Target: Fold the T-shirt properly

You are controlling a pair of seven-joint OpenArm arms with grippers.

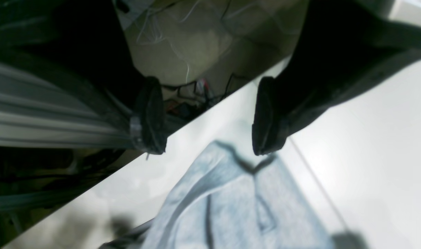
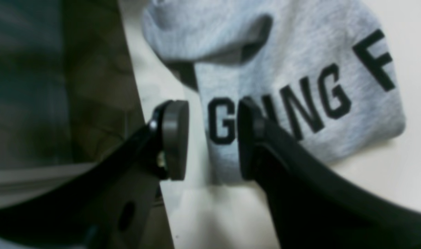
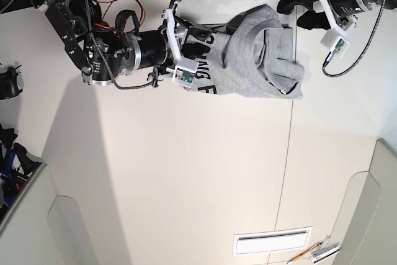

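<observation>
We record a white table [image 3: 186,172], its top crossed by a thin seam [image 3: 286,172] that runs from the far edge toward the near one. Set into the near part of the top is a white slotted vent [image 3: 272,241]; just beside it, at the near right, lie a few small pen-like tools [image 3: 316,252] (too small for us to identify). Beyond the table edge, in the left wrist view, we note a floor [image 1: 203,38] strewn with loose cables [image 1: 196,93], all blurred. At the far left edge we list some dark equipment [image 3: 7,85].
</observation>
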